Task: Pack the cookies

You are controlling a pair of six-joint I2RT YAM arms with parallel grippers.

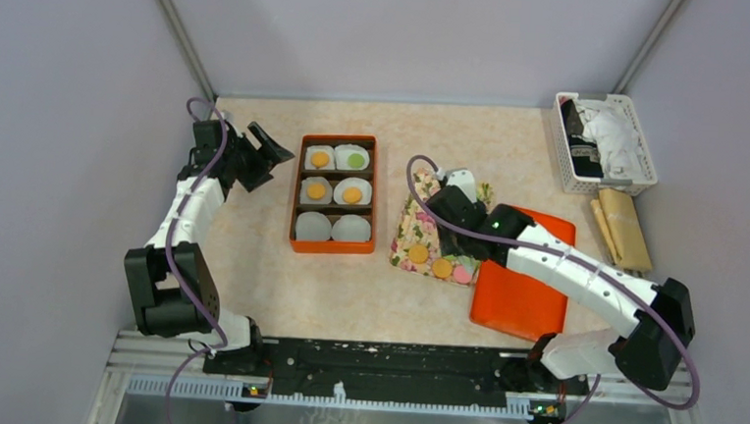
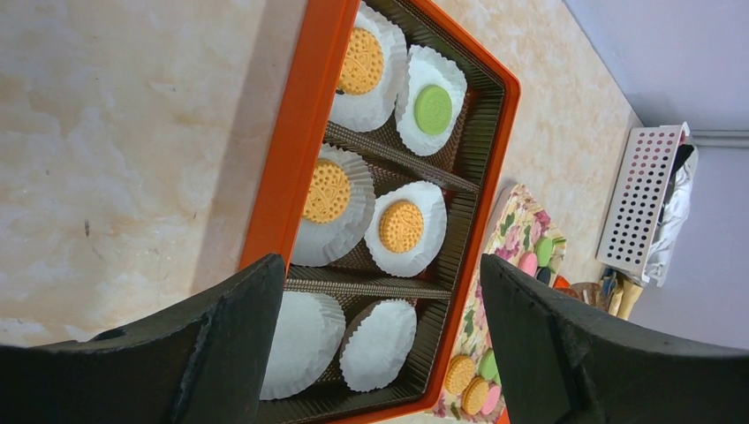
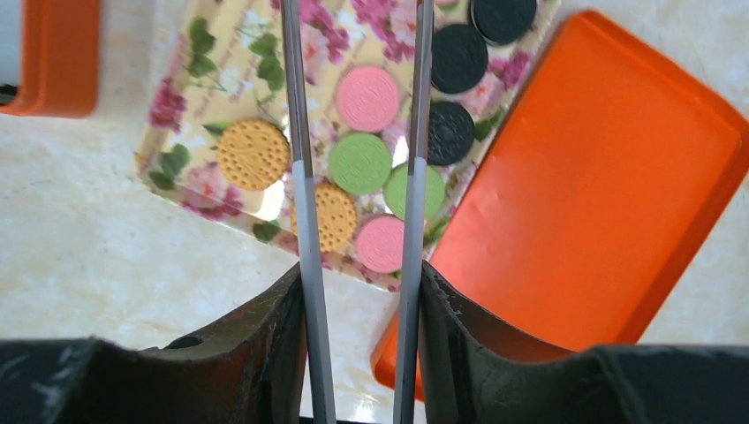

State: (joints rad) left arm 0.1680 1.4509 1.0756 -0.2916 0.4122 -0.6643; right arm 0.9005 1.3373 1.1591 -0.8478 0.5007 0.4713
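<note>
Step in hand: a cookie is being picked for transfer to the orange box (image 1: 296,197). 4 of the 6 paper cups (image 1: 313,226) in the box are filled (3 orange, 1 green). The 2 cups at the box's near end are empty. The unpacked cookies (image 3: 359,163) are laid on a floral tray (image 3: 230,79) just right of the box, in orange, pink, green and black.

The right gripper (image 3: 360,272) is poised over that tray. It is clenched on what appear to be tweezers (image 3: 300,203), 1 blade against each finger. A pink and a green cookie are framed between the blades. The blade tips are cut off by the top edge of the wrist view, so whether a cookie is pinched cannot be told.

The left gripper (image 2: 382,265) is held left of the box, jaws spread wide, nothing grasped.

Next move, as judged: 1 cookie is to be nipped by its edges, lifted level and carried to an empty near cup. A light, well-aimed squeeze is called for, since the discs lie close together.

Surroundings: an orange lid (image 1: 529,290) lies right of the box, against the tray's far side. A white basket (image 1: 647,155) and a brown bundle (image 1: 624,227) are set well right of the box. The box's right wall must be cleared on the way in.
</note>
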